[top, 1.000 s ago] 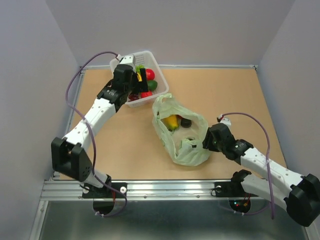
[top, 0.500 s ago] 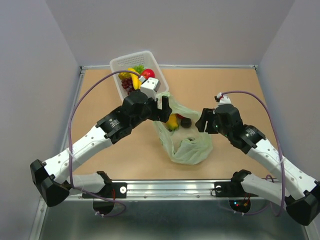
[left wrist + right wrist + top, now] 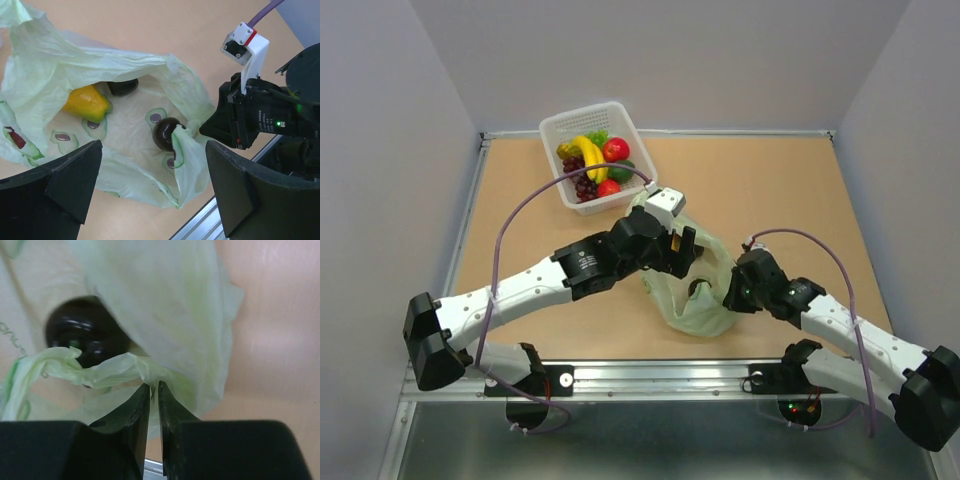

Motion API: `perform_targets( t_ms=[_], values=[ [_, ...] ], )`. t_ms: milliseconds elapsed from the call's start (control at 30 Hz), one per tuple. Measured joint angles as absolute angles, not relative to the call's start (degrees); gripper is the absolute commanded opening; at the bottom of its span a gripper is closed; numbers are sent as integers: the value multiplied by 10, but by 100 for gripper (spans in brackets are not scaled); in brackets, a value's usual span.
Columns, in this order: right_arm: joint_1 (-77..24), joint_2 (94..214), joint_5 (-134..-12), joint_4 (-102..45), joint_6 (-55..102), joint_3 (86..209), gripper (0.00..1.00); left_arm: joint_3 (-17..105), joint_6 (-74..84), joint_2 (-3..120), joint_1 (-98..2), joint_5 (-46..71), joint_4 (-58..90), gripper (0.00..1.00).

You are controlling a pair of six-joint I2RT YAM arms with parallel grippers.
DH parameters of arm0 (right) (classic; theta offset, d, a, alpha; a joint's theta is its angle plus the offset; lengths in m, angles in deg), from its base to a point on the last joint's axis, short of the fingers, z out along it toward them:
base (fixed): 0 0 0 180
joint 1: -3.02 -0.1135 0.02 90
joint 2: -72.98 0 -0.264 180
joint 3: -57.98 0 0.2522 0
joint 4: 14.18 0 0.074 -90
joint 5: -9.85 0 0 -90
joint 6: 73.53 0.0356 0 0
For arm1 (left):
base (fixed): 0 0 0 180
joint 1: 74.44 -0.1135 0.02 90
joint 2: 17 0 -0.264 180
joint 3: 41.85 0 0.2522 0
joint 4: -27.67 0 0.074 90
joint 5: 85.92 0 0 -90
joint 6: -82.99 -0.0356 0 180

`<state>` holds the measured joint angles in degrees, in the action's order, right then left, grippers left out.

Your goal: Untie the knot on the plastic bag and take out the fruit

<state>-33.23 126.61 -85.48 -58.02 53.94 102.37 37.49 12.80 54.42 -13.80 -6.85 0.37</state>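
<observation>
The pale green plastic bag (image 3: 705, 315) lies with its mouth spread wide; the knot is out of view. Inside the bag (image 3: 50, 65) the left wrist view shows fruit: a yellow-orange one (image 3: 86, 102), a dark one (image 3: 122, 87) and a round dark one (image 3: 166, 132). My left gripper (image 3: 685, 245) hovers open above the bag's mouth, its jaws (image 3: 152, 192) wide apart and holding nothing. Low at the bag's right edge, my right gripper (image 3: 728, 292) is shut on a fold of the plastic (image 3: 154, 385), just beside the round dark fruit (image 3: 82, 335).
A white basket (image 3: 552, 125) stands at the back left with a banana (image 3: 588, 155), grapes and red and green fruit in it. A metal rail (image 3: 650, 375) runs along the table's near edge, close in front of the bag.
My left arm has swung from the basket to above the bag, still open. My right gripper rose beside the bag, came back down and closed on the bag's right edge.
</observation>
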Motion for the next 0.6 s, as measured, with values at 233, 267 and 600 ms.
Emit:
perform_targets(
  t_ms=[233, 267, 600],
  values=[
    [-333, 1248, -855, -564, 599, 948, 13, 379, 131, 603, -111, -69, 16, 95],
    [-333, 1248, -855, -559, 607, 942, 12, 383, 131, 615, -107, -68, 17, 95],
    [-333, 1221, -866, -495, 669, 893, 7, 421, 145, 736, -92, -66, 25, 83]
  ],
)
